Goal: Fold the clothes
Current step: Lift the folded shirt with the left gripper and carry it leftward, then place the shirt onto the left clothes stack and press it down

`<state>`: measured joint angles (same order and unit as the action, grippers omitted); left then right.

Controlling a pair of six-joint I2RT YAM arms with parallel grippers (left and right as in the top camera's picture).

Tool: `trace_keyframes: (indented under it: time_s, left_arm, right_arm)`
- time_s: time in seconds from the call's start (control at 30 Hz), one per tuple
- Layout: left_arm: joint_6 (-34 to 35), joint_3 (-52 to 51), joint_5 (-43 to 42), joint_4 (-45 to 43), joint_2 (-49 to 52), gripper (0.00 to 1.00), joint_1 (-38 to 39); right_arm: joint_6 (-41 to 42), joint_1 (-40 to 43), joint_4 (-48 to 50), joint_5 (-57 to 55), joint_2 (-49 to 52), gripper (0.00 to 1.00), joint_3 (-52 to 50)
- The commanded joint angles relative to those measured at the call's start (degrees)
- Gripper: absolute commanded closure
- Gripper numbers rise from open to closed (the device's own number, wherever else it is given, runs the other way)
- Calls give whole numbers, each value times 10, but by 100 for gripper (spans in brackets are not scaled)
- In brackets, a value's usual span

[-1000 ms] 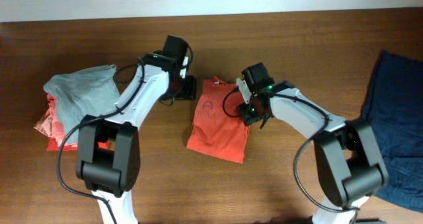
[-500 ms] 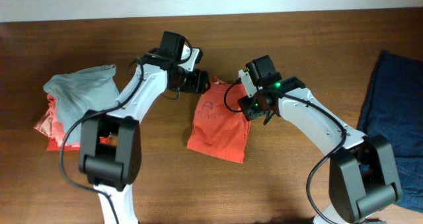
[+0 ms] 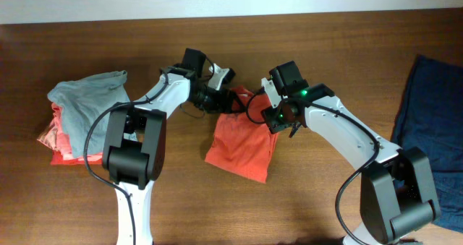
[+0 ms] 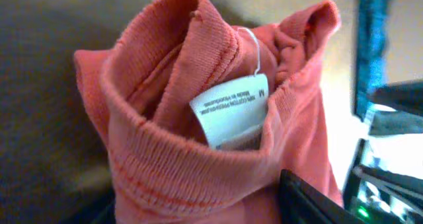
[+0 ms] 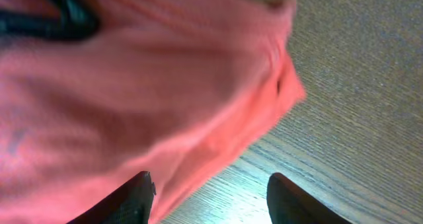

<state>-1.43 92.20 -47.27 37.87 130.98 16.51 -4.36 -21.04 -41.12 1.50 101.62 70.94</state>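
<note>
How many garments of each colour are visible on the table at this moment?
Coral-red: 2, the coral-red T-shirt in the centre and a coral-red garment under the left pile.
Pale grey: 1, the pale grey shirt on top of that pile.
Dark navy: 1, the dark navy garment at the right edge.
Total: 4 visible; the pile may hide more.

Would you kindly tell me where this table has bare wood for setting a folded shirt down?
Bare wood: the near edge in front of the coral shirt, and the far strip toward the navy garment. Crowded: the shirt's collar, where left claw and right claw sit.
</note>
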Motion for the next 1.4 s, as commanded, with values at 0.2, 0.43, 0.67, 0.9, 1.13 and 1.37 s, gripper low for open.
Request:
trace_keyframes:
  time_s: [0.2,0.43,0.67,0.9,1.13,1.37]
  left_arm:
    - [-97,-5,-70,1,38,99,3]
    - [-106,0,-48,16,9,99,-15]
    - [-75,0,171,97,-120,100,-67]
    - [-43,0,357,206,-239,100,-137]
    - [-37,0,430,229,-309,100,-226]
    - [-28,0,433,218,-313,100,-289]
  right_arm:
    - [7,2,-13,-4,-17,44,9]
    - [10,15,-41,-55,-85,40,44]
    - [14,81,-70,-54,-149,39,52]
    - [14,127,-97,-53,-170,39,52]
    - [14,129,-97,-47,-170,39,52]
    - [14,129,-99,-47,-169,39,52]
